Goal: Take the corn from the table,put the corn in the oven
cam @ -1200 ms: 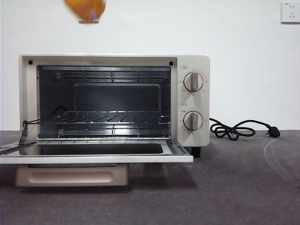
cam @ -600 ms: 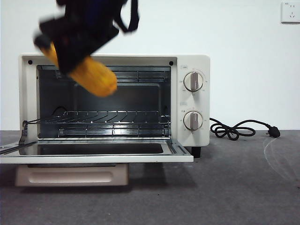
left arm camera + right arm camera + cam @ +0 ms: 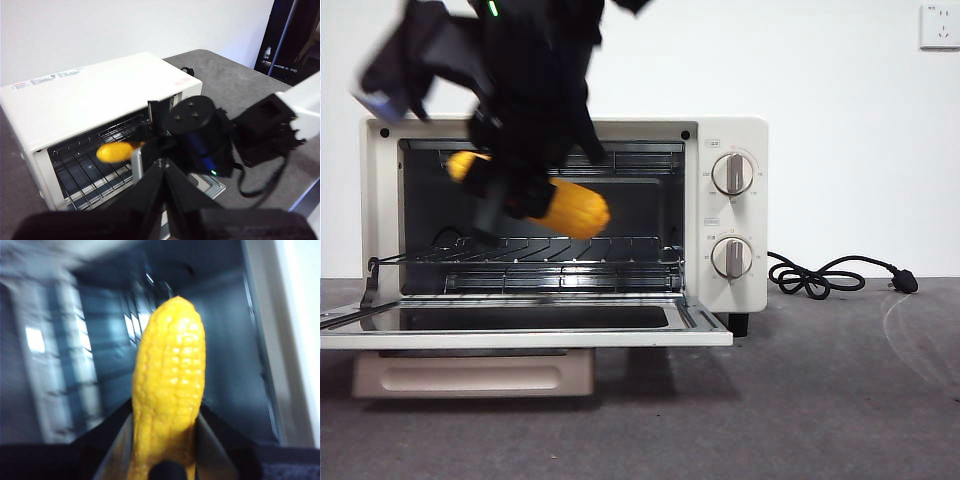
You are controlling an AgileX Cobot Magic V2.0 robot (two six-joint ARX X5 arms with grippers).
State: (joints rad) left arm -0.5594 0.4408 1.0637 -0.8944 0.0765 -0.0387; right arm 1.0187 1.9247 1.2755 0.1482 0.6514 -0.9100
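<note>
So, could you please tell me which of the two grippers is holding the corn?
The right gripper: its fingers clamp the corn at the open oven. The left gripper waits shut and empty, apart from it.

A plain white wall (image 3: 840, 120) rises behind the scene, with a white wall socket (image 3: 939, 27) mounted at its upper right corner. Seen from the left wrist camera, dark equipment with a pale blue upright bar (image 3: 292, 35) stands at the far side of the room.
</note>
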